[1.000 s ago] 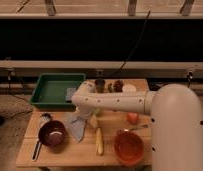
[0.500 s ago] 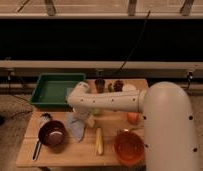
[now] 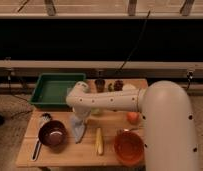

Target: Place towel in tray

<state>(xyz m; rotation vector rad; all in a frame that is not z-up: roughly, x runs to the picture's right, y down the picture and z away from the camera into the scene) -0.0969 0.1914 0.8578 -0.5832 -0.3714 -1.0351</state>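
The robot's white arm point(image 3: 145, 105) is the biggest thing in view, sweeping in from 4 o'clock and reaching left across the wooden table point(image 3: 70, 155) toward its middle. The table fills the lower half of the view, with a dark wall and rail behind it at 12 o'clock.

Next in size is the tray point(image 3: 47, 92), dark green and rectangular, sitting at the table's 10 o'clock corner with a flat grey item inside it at its right end. The orange bowl point(image 3: 129, 147) stands at 5 o'clock, and the dark red bowl point(image 3: 51, 135) at 8 o'clock, with a ladle-like utensil point(image 3: 40, 142) touching its left side.

The towel point(image 3: 78, 129), a pale grey-blue cloth, hangs or lies in a narrow pointed shape just right of the dark red bowl, directly below the arm's end. The gripper point(image 3: 80, 119) sits at the cloth's upper edge, pointing down; whether its claw is apart or clamped on the fabric, I cannot tell.

Smaller things: a yellow banana-like item point(image 3: 99, 141) lies at 6 o'clock, a small orange fruit point(image 3: 132, 117) at 3 o'clock, and little dark cups point(image 3: 100, 84) stand along the far edge.

The step in hand looks like the grasp of the towel. The next move probably calls for a lift clear of the red bowl, then a carry toward 10 o'clock, over the tray's low wall.
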